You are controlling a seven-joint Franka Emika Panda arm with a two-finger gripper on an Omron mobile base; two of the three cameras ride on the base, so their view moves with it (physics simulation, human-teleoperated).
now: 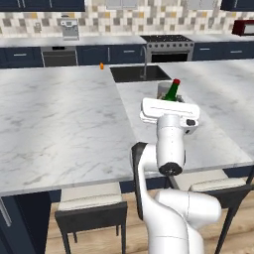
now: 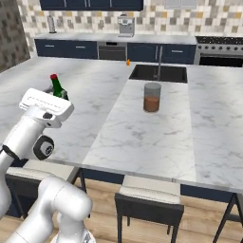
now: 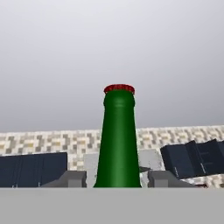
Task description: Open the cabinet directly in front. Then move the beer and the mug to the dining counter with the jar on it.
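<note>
Green beer [image 3: 118, 140] | tilted between fingers [image 3: 72, 178] | pincer [image 3: 117, 179] clamped on it

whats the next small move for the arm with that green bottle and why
Probably lower it onto the dining counter near the jar, then open. The beer stands between the fingers of the tool, apparently gripped, its neck tilted above the marble in both base views, and the jar sits just beyond with bare counter beside it.
</note>
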